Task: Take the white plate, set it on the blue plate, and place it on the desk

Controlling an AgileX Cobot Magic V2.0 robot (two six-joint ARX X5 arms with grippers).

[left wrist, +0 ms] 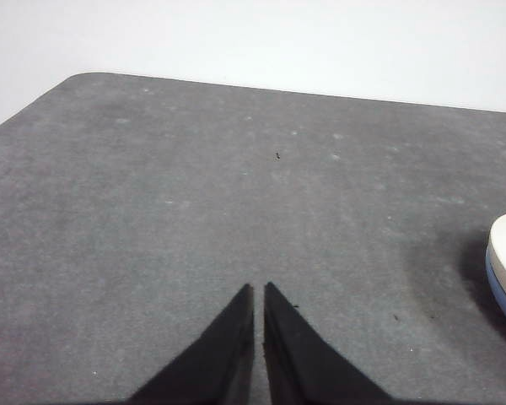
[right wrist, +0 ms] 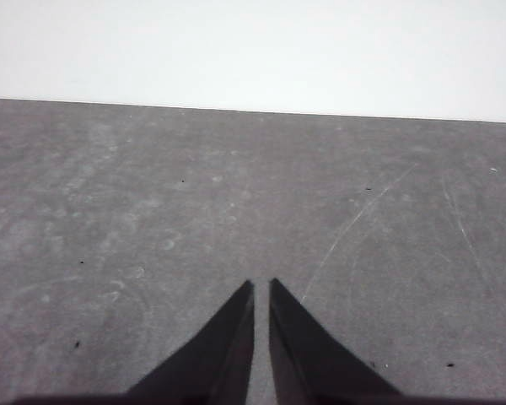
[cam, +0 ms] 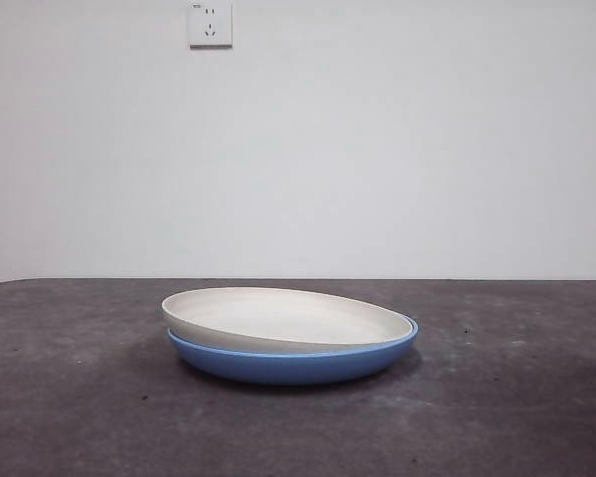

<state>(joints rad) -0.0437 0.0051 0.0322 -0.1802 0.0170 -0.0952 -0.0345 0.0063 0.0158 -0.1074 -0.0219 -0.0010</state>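
On the desk point(cam: 70, 397), white plate point(cam: 288, 316) atop blue plate point(cam: 288, 365) — both hands closed, empty

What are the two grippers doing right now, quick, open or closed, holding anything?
Left gripper: closed, holding nothing, above bare desk.
Right gripper: closed, holding nothing.

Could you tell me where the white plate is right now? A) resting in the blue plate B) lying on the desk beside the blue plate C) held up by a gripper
A: in the front view the white plate sits tilted inside the blue plate, no gripper near.
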